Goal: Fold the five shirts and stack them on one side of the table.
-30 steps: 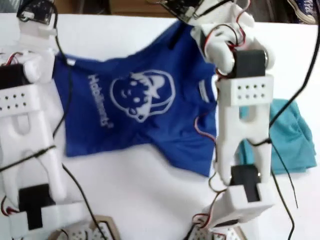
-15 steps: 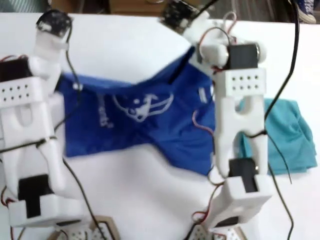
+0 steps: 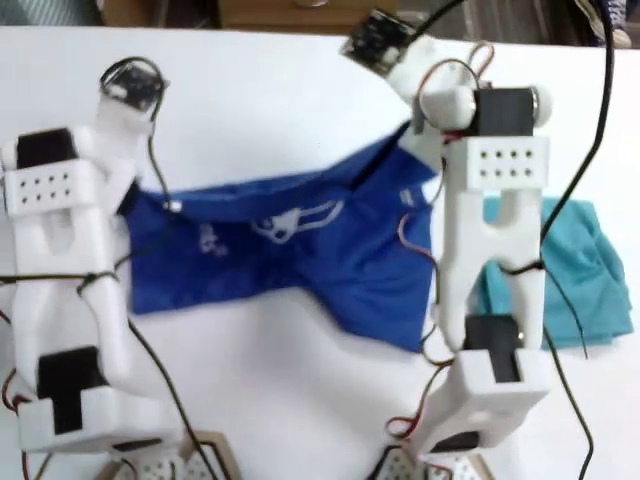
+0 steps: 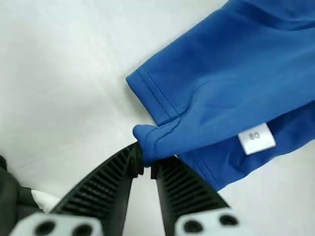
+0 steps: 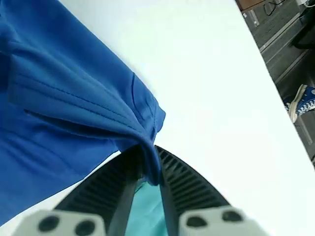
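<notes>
Stretching across the middle of the white tabletop (image 3: 280, 100), the blue shirt (image 3: 300, 250) lies crumpled, its far edge drawn in a line between the two arms and its white print creased into folds. Bare tabletop runs from that edge to the far rim, and another bare patch lies on the near side between the two arm bases. Past the far rim, the floor and a shoe (image 5: 306, 101) show.

The left arm (image 3: 60, 260) rises from its base at the near edge and reaches away over the shirt's left end, with its wrist tipped down. The left jaws are pressed together on a bunched corner of hemmed blue cloth, and a small white label (image 4: 256, 138) is sewn just beside that spot.

The right arm (image 3: 495, 230) stands the same way over the shirt's right end. The right jaws pinch a gathered fold of the blue shirt near a stitched hem.

A teal shirt (image 3: 590, 280) lies in a rumpled heap near the tabletop's right side, partly under the right arm and just beside the blue shirt. The arm hides whether the two shirts touch.
</notes>
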Controlling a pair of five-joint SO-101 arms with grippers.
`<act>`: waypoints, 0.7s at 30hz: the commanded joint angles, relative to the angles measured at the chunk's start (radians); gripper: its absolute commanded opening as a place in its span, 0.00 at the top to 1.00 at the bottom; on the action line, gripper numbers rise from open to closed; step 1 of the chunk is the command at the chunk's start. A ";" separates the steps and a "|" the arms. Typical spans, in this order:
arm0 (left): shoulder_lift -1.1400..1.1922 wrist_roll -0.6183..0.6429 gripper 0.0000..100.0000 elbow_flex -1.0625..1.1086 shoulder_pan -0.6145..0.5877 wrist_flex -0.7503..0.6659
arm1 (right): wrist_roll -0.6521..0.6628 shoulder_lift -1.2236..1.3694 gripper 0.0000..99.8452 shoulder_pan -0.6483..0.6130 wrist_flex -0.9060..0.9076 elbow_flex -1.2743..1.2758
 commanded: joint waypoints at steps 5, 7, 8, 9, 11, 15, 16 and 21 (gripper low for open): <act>-0.005 -0.034 0.98 -0.004 0.002 -0.021 | 0.000 -0.013 0.98 0.008 -0.025 0.155; -0.005 -0.032 0.98 -0.004 0.002 -0.040 | -0.002 -0.013 0.98 0.008 -0.061 0.190; -0.003 -0.032 0.98 -0.004 0.002 -0.054 | -0.012 -0.013 0.98 0.007 -0.084 0.203; -0.003 -0.032 0.98 -0.004 0.002 -0.071 | -0.023 -0.013 0.98 0.007 -0.114 0.210; -0.002 -0.035 0.98 -0.005 0.003 -0.101 | -0.029 -0.010 0.98 0.007 -0.171 0.213; 0.069 -0.037 0.98 -0.024 0.003 -0.106 | -0.028 -0.008 0.98 -0.015 -0.225 0.210; 0.101 -0.034 0.98 -0.027 0.002 -0.103 | -0.028 -0.010 0.98 -0.022 -0.222 0.210; 0.199 -0.035 0.98 -0.031 -0.038 -0.100 | -0.028 -0.013 0.98 -0.041 -0.148 0.224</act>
